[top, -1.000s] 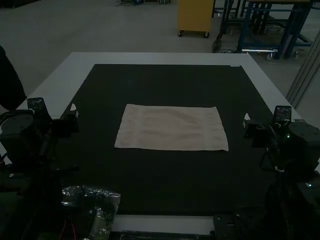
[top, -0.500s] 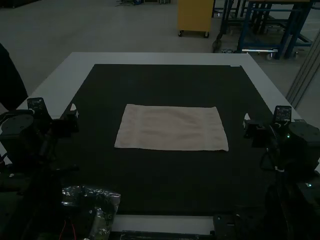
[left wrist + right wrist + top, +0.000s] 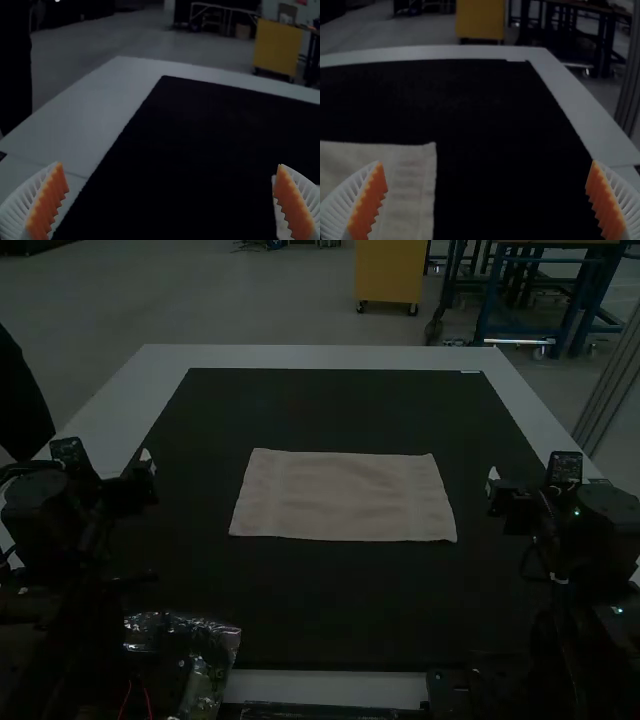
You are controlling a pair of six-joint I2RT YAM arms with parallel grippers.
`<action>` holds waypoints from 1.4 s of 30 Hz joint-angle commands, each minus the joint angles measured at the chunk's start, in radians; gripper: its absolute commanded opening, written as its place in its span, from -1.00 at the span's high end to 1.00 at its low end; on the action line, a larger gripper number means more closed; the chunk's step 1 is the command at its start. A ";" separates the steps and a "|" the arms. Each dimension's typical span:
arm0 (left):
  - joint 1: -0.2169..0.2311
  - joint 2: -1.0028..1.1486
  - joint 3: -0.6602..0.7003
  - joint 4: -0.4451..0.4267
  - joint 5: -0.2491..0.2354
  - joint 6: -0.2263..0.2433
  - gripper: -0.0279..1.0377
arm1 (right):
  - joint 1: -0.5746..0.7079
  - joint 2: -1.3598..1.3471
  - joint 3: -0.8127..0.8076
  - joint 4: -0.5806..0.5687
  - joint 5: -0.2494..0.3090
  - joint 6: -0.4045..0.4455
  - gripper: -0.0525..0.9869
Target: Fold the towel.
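A pale towel (image 3: pixel 343 496) lies spread flat as a rectangle, wider than deep, on the black mat. My left gripper (image 3: pixel 148 462) is held off to the left of it and my right gripper (image 3: pixel 493 480) off to the right, neither touching the cloth. In the left wrist view the left gripper (image 3: pixel 172 202) stands open, with a sliver of the towel (image 3: pixel 281 215) beside one finger. In the right wrist view the right gripper (image 3: pixel 487 200) is open too, and a corner part of the towel (image 3: pixel 410 187) shows near one finger.
The black mat (image 3: pixel 330 405) covers most of the white table (image 3: pixel 320 357). A clear plastic bag (image 3: pixel 215 635) with something in it lies at the near left, beside the left arm's base.
The left arm has shifted very slightly since the earlier frames. The right arm and the towel are unchanged.
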 commanded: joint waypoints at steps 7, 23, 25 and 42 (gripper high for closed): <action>-0.002 -0.007 -0.006 0.096 -0.009 0.226 -0.87 | -0.006 -0.010 -0.006 0.099 -0.028 -0.214 -0.86; 0.002 -0.007 0.039 0.328 0.018 0.361 -0.84 | -0.044 -0.007 0.016 0.321 -0.031 -0.389 -0.85; -0.002 0.010 0.116 0.271 0.035 0.360 -0.85 | -0.061 0.009 0.056 0.321 -0.042 -0.366 -0.85; 0.005 1.096 0.685 0.181 0.050 0.128 -0.85 | -0.099 1.009 0.708 0.168 -0.213 0.130 -0.85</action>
